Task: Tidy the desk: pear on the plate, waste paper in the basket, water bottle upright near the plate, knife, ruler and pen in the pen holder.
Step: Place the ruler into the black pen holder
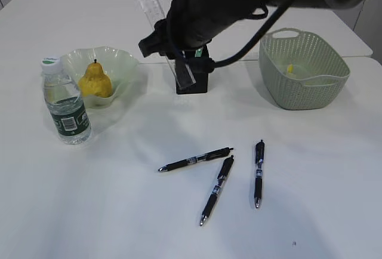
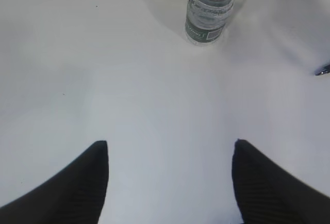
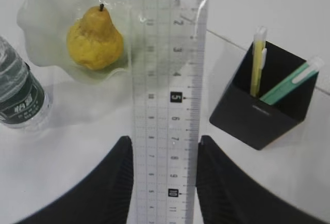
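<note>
The right arm's jaws point(image 3: 165, 182) are clamped on the clear ruler point(image 3: 167, 79), gripping it by its long edges so most of its length sticks out ahead, over the table point(image 1: 119, 211) between the plate point(image 3: 41, 22) and the black pen holder point(image 3: 263, 115). The pear point(image 3: 95, 38) already sits on the plate and the water bottle point(image 1: 65, 104) stands upright just beside it, so those two look done; something yellow lies in the basket point(image 1: 304, 71), too small to name. The holder already has a yellow item and a green one leaning in it, which narrows the gap for the ruler. The main risk, as I judge it, is that the ruler's free end catches the holder's rim or those two items on the way down and tips the holder, or that the slick plastic pivots between the jaws and goes in crooked. A wide swing could also clip the plate or the bottle. Three pens point(image 1: 221, 175) lie loose on the table in front, well apart from the holder. The left arm's jaws point(image 2: 170, 152) stand wide apart and hold nothing, hanging over bare table with the bottle ahead of them
</note>
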Controlling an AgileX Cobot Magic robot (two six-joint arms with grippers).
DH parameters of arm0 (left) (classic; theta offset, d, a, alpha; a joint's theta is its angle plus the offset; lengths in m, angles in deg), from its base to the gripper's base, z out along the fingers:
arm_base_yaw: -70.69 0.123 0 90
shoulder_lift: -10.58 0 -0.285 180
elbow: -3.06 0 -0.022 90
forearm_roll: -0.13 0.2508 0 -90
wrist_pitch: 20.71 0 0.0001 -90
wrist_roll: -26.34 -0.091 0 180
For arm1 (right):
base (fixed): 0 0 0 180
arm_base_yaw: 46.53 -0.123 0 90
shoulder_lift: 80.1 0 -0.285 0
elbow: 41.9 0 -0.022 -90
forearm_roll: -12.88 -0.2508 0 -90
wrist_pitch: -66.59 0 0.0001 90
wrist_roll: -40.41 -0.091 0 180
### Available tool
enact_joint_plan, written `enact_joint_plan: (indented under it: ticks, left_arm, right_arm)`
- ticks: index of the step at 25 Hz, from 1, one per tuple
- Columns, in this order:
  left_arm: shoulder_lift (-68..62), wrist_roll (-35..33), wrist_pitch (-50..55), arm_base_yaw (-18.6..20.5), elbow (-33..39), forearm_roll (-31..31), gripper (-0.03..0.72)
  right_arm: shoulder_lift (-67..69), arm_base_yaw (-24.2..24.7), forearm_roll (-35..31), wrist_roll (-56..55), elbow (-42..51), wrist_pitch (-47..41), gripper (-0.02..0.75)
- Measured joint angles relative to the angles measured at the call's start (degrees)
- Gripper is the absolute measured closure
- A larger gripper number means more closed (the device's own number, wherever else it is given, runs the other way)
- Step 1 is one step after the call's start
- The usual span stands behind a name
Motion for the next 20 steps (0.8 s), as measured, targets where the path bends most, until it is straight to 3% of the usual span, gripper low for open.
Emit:
enact_joint_plan:
  ticks: [8, 20]
  left_arm:
    - [0.0, 0.0, 0.0, 0.0, 0.0, 0.0, 0.161]
    - [0.0, 0.0, 0.0, 0.3, 0.0, 0.0, 0.162]
  right_arm:
    - [0.0, 4.0, 0.9, -2.5, 11.2, 23.8, 0.425]
    - [2.8, 8.2, 1.5, 1.3, 12.6, 49.2, 0.425]
